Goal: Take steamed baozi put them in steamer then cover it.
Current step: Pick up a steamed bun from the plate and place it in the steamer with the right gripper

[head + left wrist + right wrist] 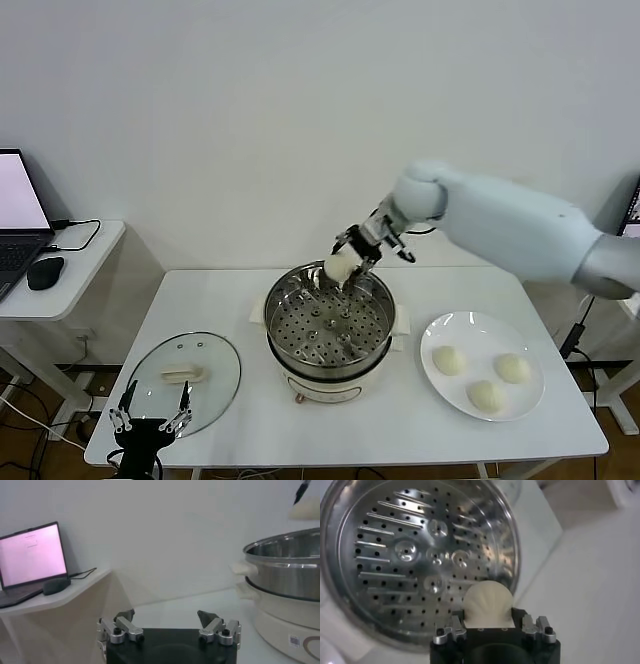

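- The steamer (328, 335) stands mid-table, a shiny steel pot on a white base, its perforated tray (420, 560) bare of food.
- The right gripper (352, 262) hangs over the far rim of the steamer, its fingers pressed onto a steamed baozi (340, 268); in the right wrist view that bun (487, 602) sits between the fingers, above the edge of the tray, not touching the metal.
- Three more baozi lie on a white plate (440, 332) to the right of the steamer: one (449, 361) nearest the pot, one (513, 368) farther out, one (487, 396) toward the front edge of the table.
- The cover (185, 380), a clear glass lid with a cream handle (182, 375), lies flat on the table to the left of the steamer, apart from it.
- The left gripper (150, 420) waits at the front table edge, left of the steamer and just in front of the cover, its fingers (125, 616) spread wide and holding nothing.
- Farther left of the steamer, on a separate side desk (90, 255), sit a laptop (18, 215) and a dark mouse (45, 272).
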